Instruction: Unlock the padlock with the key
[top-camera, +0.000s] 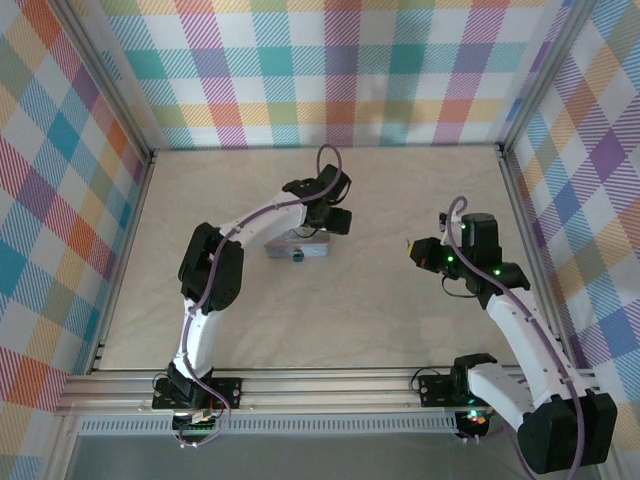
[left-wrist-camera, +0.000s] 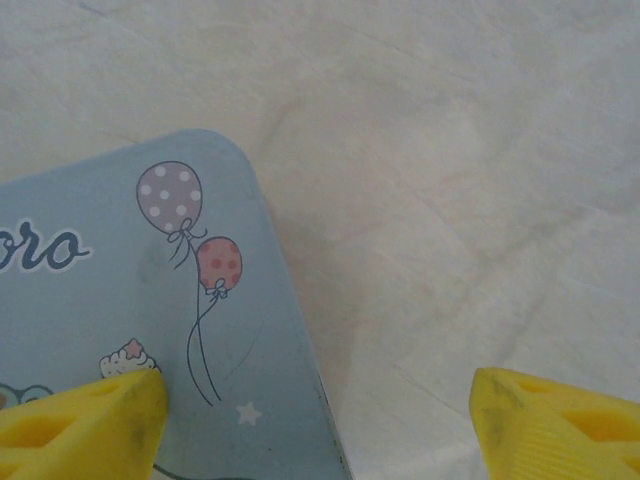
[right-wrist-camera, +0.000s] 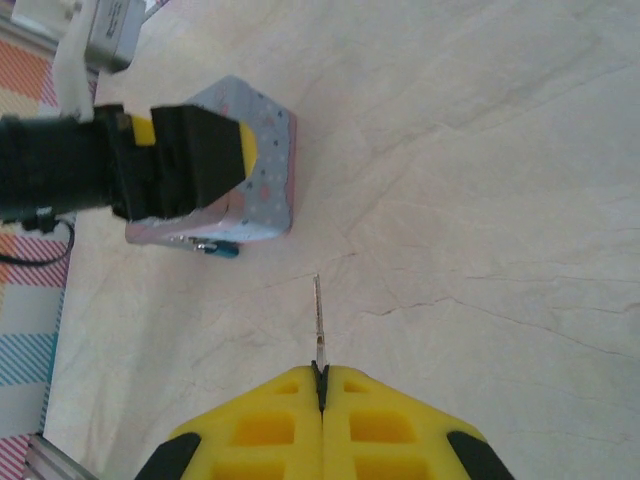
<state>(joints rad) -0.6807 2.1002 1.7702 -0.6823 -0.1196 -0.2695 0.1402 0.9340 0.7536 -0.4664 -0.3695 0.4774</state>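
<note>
Top external view: the tin (top-camera: 296, 245) lies on the pale table (top-camera: 380, 330), a little left of the middle and towards the far side. The padlock (top-camera: 299, 258) sits at the tin's near edge, a small blue-teal speck right against it; whether the two touch cannot be told from here. The left gripper (top-camera: 326, 222) hangs over the tin's right end. The right gripper (top-camera: 413, 246) is to the right, well apart from the tin, with its yellow tip pointing left towards it.

In the left wrist view, the left gripper (left-wrist-camera: 315, 430) has its jaws spread wide. One yellow finger (left-wrist-camera: 90, 420) is over the tin's light-blue lid (left-wrist-camera: 150, 290), beside the printed balloons. The other finger is over bare table, off the tin's edge. The corner of the tin lies between them, and nothing is gripped.

In the right wrist view, the right gripper (right-wrist-camera: 322, 385) has its fingers pressed together on the key (right-wrist-camera: 319, 318). The thin grey blade sticks straight out from the tips and is held above the table. It points roughly at the tin (right-wrist-camera: 268, 175), with a clear stretch of table between them. The padlock (right-wrist-camera: 222, 250) is at the tin's lower side wall, its shackle to the left. The left gripper (right-wrist-camera: 195, 160) is over the tin.
</note>
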